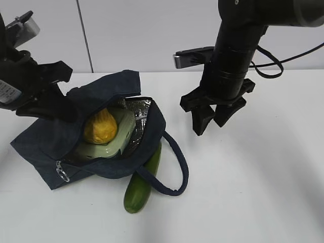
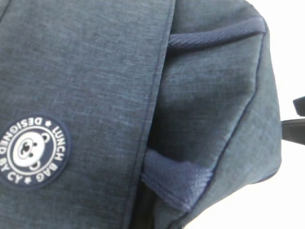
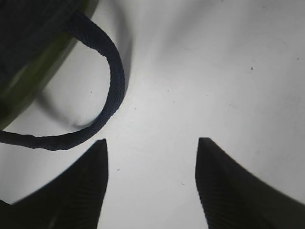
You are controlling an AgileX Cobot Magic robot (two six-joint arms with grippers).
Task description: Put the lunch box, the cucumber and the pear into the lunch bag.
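Surface: white table against a pale wall, nothing else on it but the task items
Lunch bag: lunch bag lies on its side at the left gripper, mouth gaping toward the right gripper, silver lining showing
Lunch box: lunch box already inside the bag mouth, green lid facing out
Pear: pear sits on the lunch box inside the mouth, just below the left gripper
Cucumber: cucumber not in yet, on the table touching the bag's front edge, a handle loop draped over its upper end
Left gripper: left gripper buried in the bag's upper flap, jaws pressed together, apparently pinching the fabric to hold the mouth up; fingertips not visible, wrist view shows mostly navy cloth and the round logo patch
Right gripper: right gripper hangs above bare table, jaws spread, holding nothing; its wrist view shows the handle loop and a strip of cucumber at the upper left
Key relation: cucumber lies below and to the left of the right gripper, near but apart; long axis runs diagonally, far end toward the bag mouth, near end toward the camera
Nearer arm: right, judged the one free to take it
Next move, judged: right gripper crosses over, closes across the short axis, clear of the handle loop
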